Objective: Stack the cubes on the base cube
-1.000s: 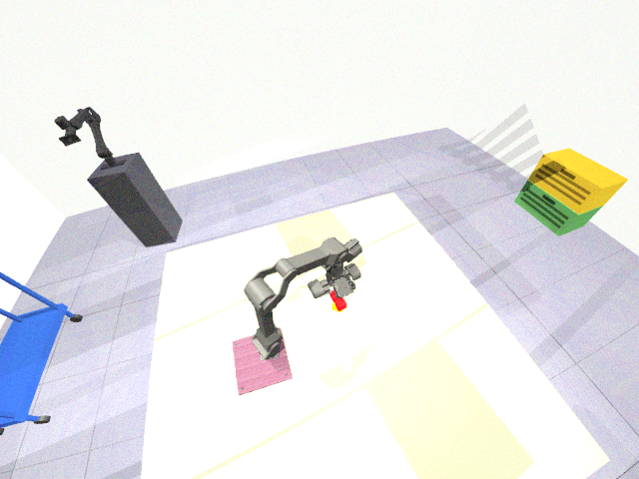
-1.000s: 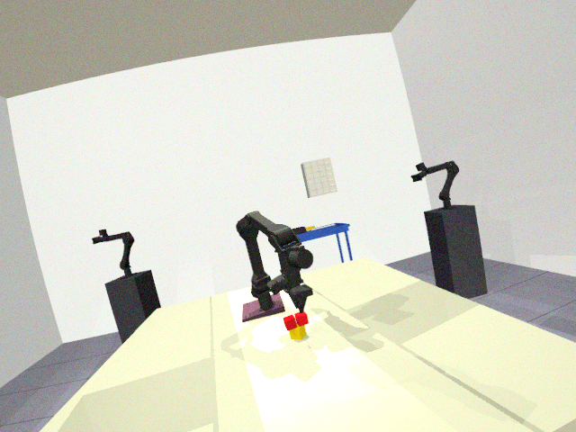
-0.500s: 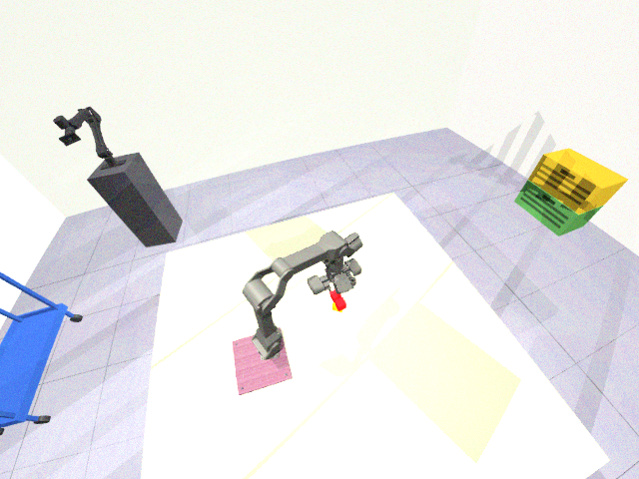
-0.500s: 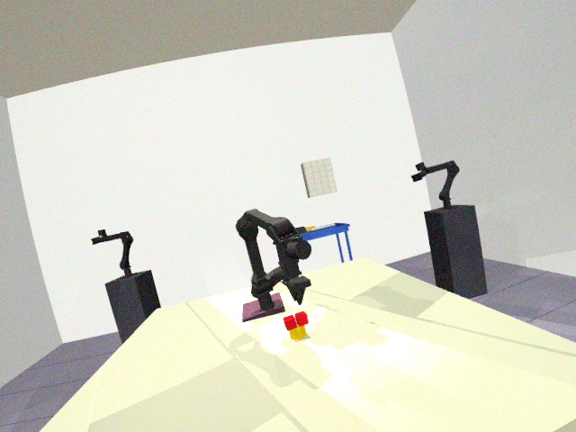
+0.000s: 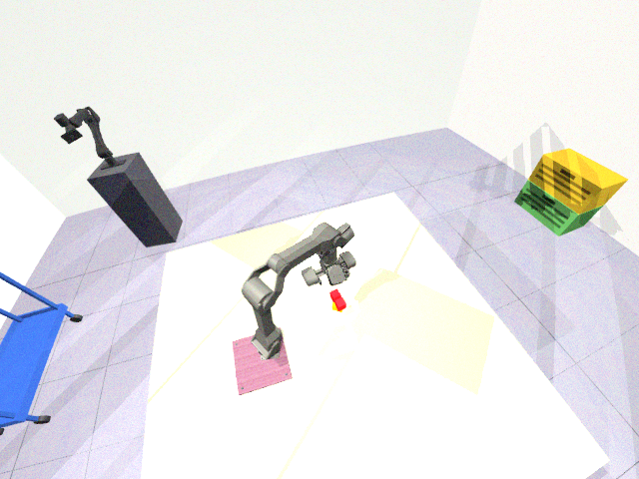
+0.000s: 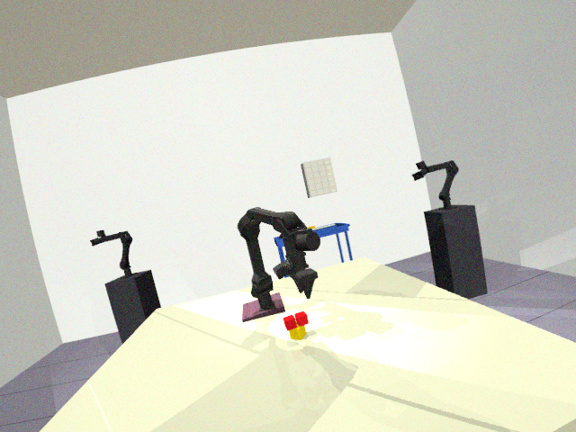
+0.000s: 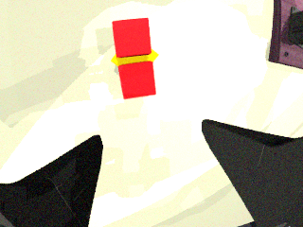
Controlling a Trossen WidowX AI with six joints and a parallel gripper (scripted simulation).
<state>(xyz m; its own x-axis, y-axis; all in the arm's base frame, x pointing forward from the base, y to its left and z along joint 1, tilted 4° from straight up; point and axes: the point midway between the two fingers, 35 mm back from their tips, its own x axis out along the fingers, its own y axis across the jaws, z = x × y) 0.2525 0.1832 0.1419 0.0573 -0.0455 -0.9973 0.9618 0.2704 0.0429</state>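
The yellow base cube [image 5: 334, 307] [image 6: 297, 332] [image 7: 134, 60] stands on the table with two red cubes on top. One red cube [image 5: 335, 294] [image 6: 301, 318] [image 7: 137, 80] is the nearer to the gripper; the other red cube [image 5: 339, 303] [image 6: 290, 322] [image 7: 132, 37] is on the opposite side. Both look level. In the wrist view a narrow yellow strip shows between them, with bare yellow corners at its two ends. The gap's exact width is hard to tell. My gripper [image 6: 307, 293] [image 7: 152, 133] is open and empty, above and to one side of the cubes, touching neither.
The arm stands on a pink base plate [image 5: 258, 373] [image 6: 251, 312] near the cubes. Off the table are a blue cart [image 5: 25, 350], dark pedestals [image 5: 129, 206] [image 6: 458, 251] with other arms, and stacked yellow and green crates [image 5: 577, 180].
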